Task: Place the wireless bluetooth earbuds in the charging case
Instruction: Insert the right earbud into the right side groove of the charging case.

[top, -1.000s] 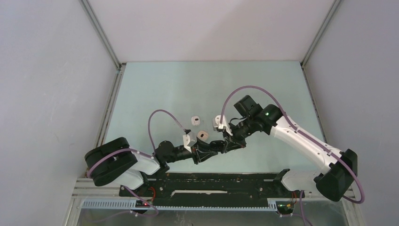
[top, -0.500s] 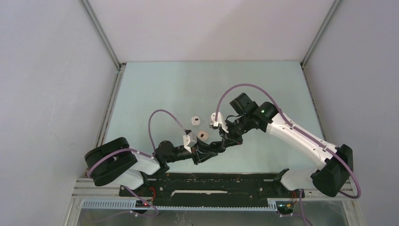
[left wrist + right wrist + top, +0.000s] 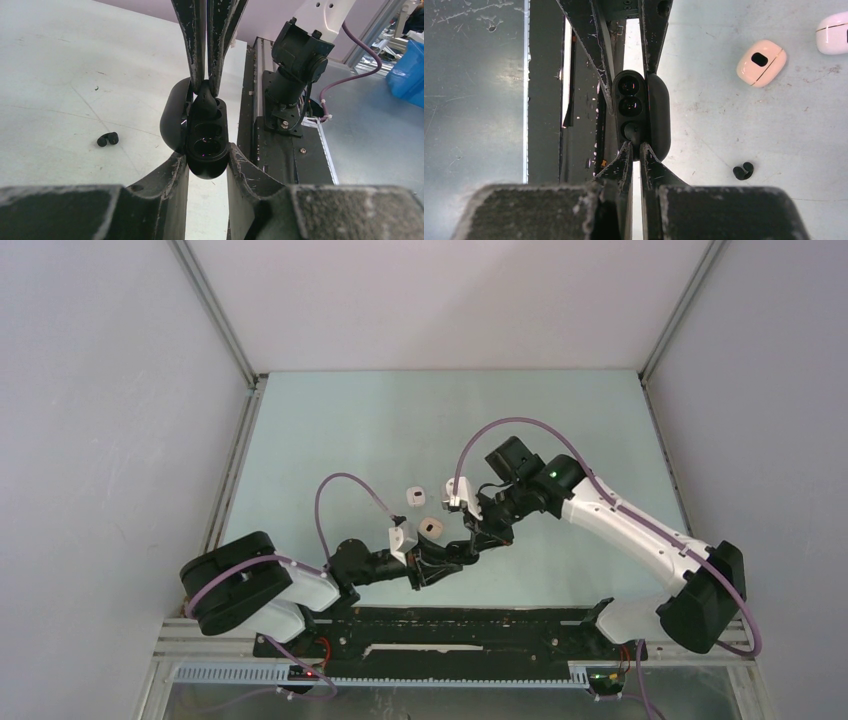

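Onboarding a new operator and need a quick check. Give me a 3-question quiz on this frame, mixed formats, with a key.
1. True or false: the left gripper is clamped on the black charging case, whose lid is open.
2. What is the right gripper pinching? A) nothing B) a black earbud at the case's end socket C) a screwdriver
3. Fill in: the second black earbud lies loose on the ____.
Key: 1 true; 2 B; 3 table.
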